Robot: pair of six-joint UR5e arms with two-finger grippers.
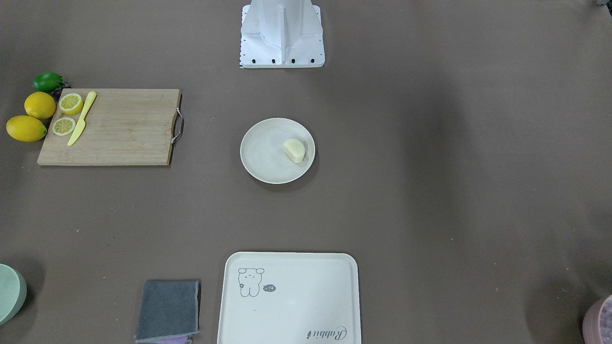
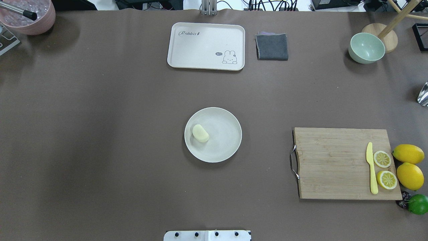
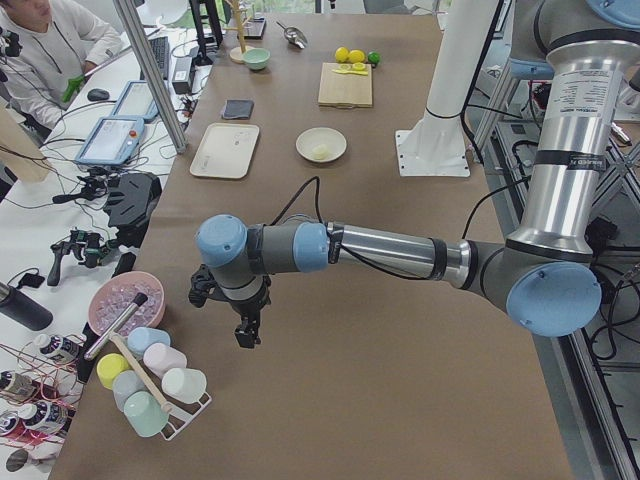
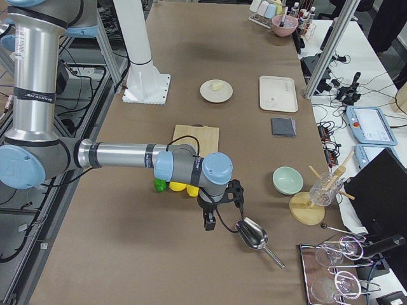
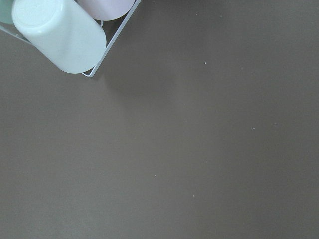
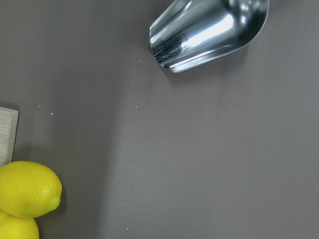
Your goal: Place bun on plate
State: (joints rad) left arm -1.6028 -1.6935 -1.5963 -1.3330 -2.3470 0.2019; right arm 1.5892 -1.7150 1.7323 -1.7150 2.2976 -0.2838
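The pale cream bun lies on its side on the round off-white plate, on the plate's left half in the overhead view, at the table's middle. The front-facing view shows the bun on the plate too. Nothing touches it. My left gripper hangs over bare table far from the plate, near a rack of cups, and only the left side view shows it. My right gripper hangs at the other end, beside a metal scoop, and only the right side view shows it. I cannot tell whether either is open or shut.
A cream rabbit tray and a grey cloth lie beyond the plate. A cutting board holds a yellow knife and lemon slices, with lemons and a lime beside it. A green bowl, a metal scoop and racked cups stand at the table's ends.
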